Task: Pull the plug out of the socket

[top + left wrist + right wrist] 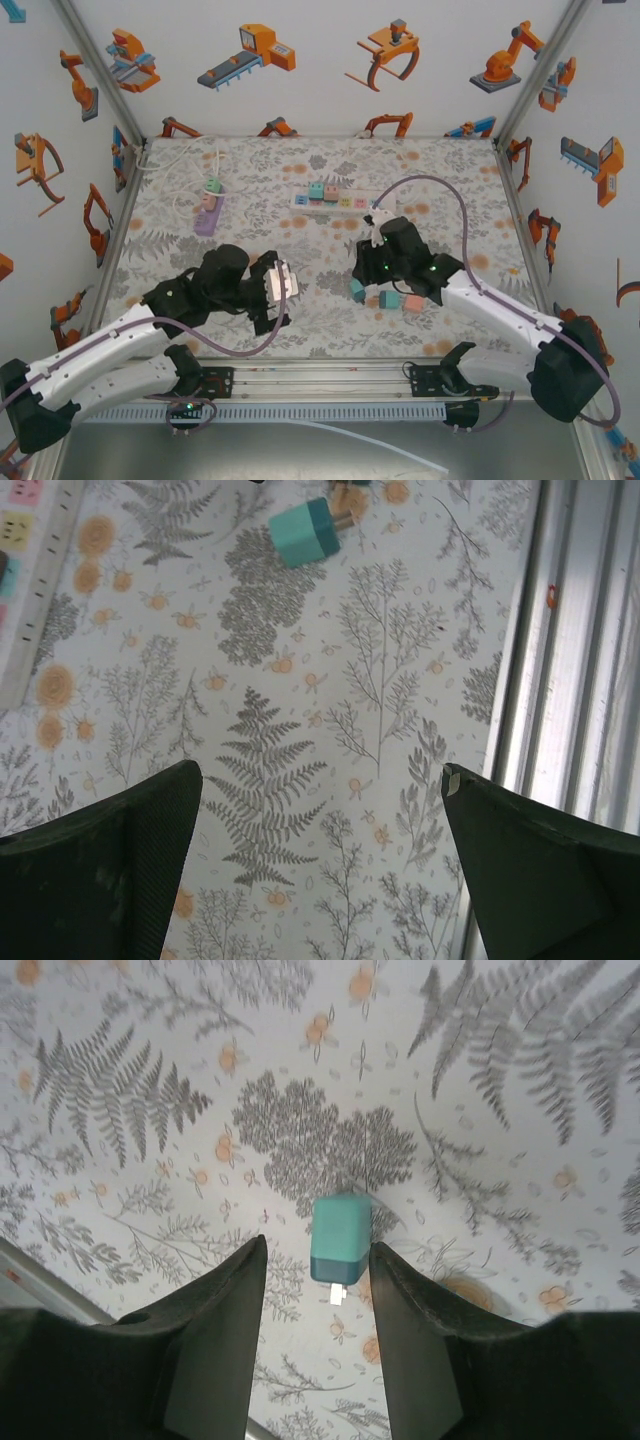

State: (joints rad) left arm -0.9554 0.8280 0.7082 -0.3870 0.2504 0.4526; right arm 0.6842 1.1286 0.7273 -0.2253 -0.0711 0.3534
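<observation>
Plug (340,1240) on table (320,330), before power strip (330,200)

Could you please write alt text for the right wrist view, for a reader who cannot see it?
A teal plug lies loose on the fern-and-flower printed table cover, its pronged end toward the camera. The right gripper hovers over it, its two dark fingers parted to either side of it.

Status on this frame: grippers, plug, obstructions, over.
Left gripper open, empty. Right gripper open, well above teal plug lying on table, off the power strip. Nothing obstructing.
</observation>
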